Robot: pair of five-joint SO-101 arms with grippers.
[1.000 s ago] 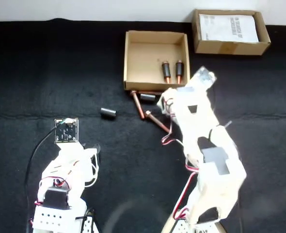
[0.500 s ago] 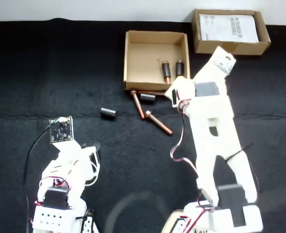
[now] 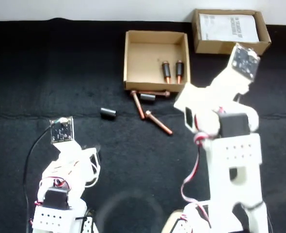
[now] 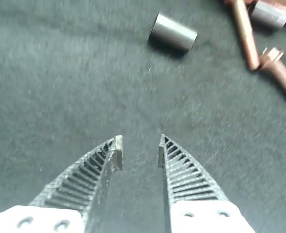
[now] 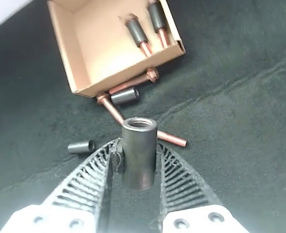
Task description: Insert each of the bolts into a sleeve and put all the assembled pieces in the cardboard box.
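The right jaws are clamped on a dark sleeve [image 5: 139,145], held upright with its open end up above the black worktop [image 3: 31,73], on the near side of the cardboard box [image 3: 132,56]. Two assembled pieces [image 3: 166,71] lie side by side in the right part of the box. Just outside its front wall lie a bolt [image 3: 155,93] and a second sleeve [image 3: 147,97] beside it. Two more bolts [image 3: 138,105] lie slanted on the worktop nearby. A loose sleeve [image 3: 108,113] lies apart, to their left. The left jaws hang partly open and empty over bare worktop, short of that loose sleeve.
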